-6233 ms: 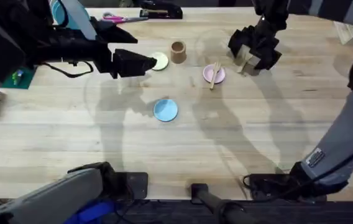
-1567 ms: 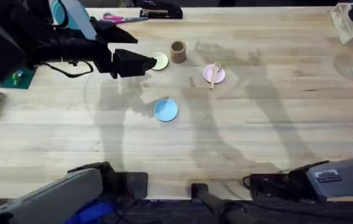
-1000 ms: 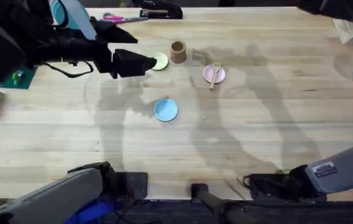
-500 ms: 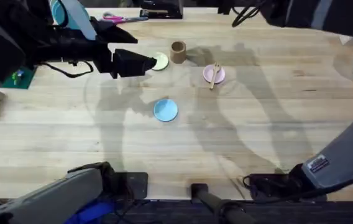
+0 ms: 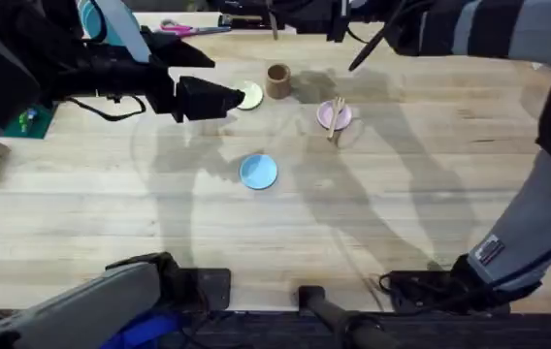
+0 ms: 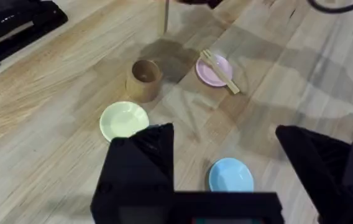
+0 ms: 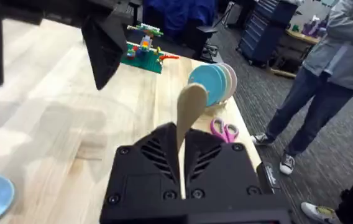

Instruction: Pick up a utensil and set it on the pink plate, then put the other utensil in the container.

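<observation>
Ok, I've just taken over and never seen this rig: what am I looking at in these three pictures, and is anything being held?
Two robot arms work at a wooden table. One camera looks down from above; the other two ride on the wrists. From above, the fork lies across the pink plate, with the brown cup, a yellow plate and a blue plate nearby. The left hand hovers open beside the yellow plate, holding nothing. The right hand, seen from its wrist camera, is shut on the wooden spoon, bowl end out; from above, it hangs at the table's far edge, beyond the cup.
</observation>
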`<state>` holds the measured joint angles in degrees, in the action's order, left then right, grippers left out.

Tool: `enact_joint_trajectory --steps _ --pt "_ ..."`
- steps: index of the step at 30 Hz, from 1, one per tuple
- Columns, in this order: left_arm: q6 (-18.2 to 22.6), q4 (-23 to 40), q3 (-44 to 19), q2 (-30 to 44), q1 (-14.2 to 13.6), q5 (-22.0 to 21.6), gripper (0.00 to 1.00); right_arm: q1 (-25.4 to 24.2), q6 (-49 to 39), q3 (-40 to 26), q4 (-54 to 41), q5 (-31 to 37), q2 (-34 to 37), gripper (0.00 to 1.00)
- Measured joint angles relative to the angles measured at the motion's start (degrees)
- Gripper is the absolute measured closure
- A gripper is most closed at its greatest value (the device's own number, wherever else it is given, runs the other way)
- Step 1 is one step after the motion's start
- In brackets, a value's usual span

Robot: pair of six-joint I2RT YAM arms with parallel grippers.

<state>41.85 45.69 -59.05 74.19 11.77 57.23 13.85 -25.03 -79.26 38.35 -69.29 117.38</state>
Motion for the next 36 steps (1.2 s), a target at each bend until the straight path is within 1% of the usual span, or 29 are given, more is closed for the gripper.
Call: enact_joint_trajectory --steps 8,20,36 --pt "0.00 0.00 0.00 0.00 0.00 0.00 0.007 0.24 -2.08 0.02 2.83 -1.04 4.47 0.968" --pt "0.00 0.00 0.00 0.00 0.00 0.00 0.006 0.24 -4.37 0.04 5.64 -1.43 8.64 0.968" --pt "0.00 0.00 0.00 0.00 0.00 0.00 0.008 0.29 -6.52 0.04 6.40 -1.49 16.96 0.968"
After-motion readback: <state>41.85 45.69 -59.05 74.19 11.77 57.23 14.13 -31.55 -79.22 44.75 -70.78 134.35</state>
